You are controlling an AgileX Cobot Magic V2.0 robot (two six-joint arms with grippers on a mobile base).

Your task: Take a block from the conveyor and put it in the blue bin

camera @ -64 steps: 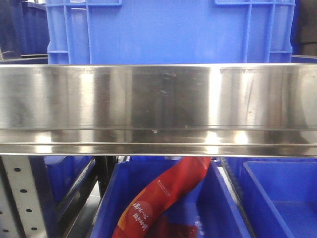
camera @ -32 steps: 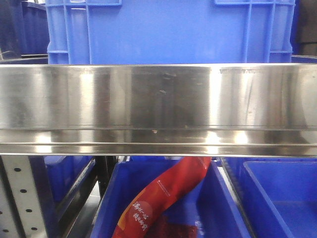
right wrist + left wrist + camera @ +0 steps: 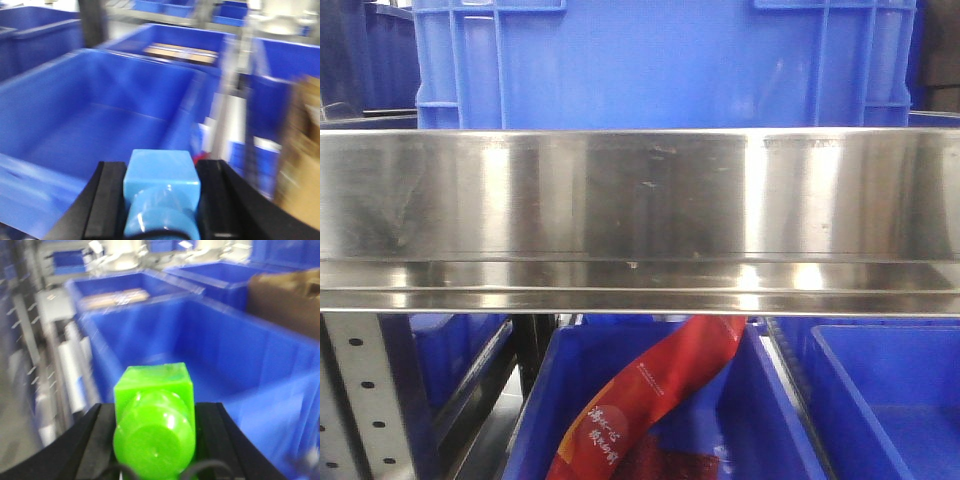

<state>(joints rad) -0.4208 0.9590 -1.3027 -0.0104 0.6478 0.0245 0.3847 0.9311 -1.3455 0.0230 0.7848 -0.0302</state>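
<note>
Right wrist view, blurred: fingers [image 3: 107, 200] clamp the block [image 3: 160, 192].

In the front view, a wide stainless-steel rail [image 3: 640, 215] runs across the middle. Behind and above it stands a large blue plastic crate [image 3: 660, 60]. Below it sits a blue plastic bin [image 3: 535, 420] with a red printed packet [image 3: 650, 400] leaning inside; another blue bin [image 3: 880, 400] lies to its right, and a perforated metal post [image 3: 365, 395] to its left.
</note>
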